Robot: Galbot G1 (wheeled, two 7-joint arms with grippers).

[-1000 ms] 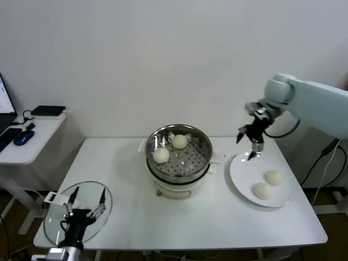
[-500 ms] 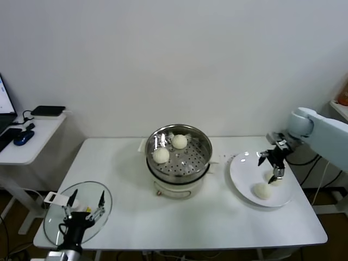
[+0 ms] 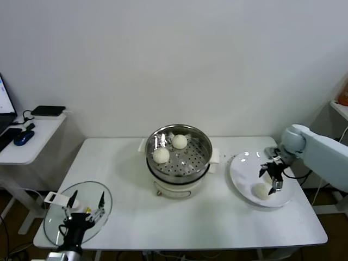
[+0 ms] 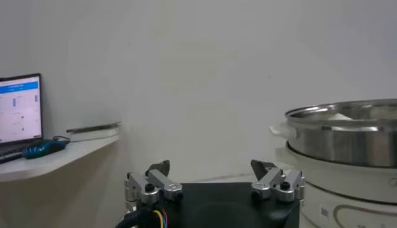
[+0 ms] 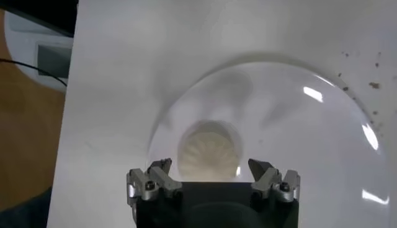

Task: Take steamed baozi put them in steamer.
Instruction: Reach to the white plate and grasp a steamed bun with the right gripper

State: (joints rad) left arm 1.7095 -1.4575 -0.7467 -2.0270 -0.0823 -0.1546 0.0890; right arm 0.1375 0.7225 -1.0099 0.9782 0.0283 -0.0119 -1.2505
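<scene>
The steel steamer [image 3: 190,163] stands on its white pot base at mid-table and holds two baozi [image 3: 161,155] [image 3: 179,141]. A white plate [image 3: 242,169] at the right holds one baozi [image 3: 262,191] in plain view. My right gripper [image 3: 272,177] is down over the plate and mostly hides another baozi. In the right wrist view the nearer baozi [image 5: 209,152] lies on the plate [image 5: 298,124] beyond the open jaws of my right gripper [image 5: 211,168], which are not touching it. My left gripper [image 3: 85,202] is open and empty at the table's front left.
A round glass lid [image 3: 57,220] lies under my left gripper at the front left corner. The steamer's side also shows in the left wrist view [image 4: 347,133]. A side desk [image 3: 30,136] with a laptop and a mouse stands at the far left.
My right gripper has moved from above the plate's near-steamer edge out and down onto the plate, over the farther baozi. My left arm has not moved.
</scene>
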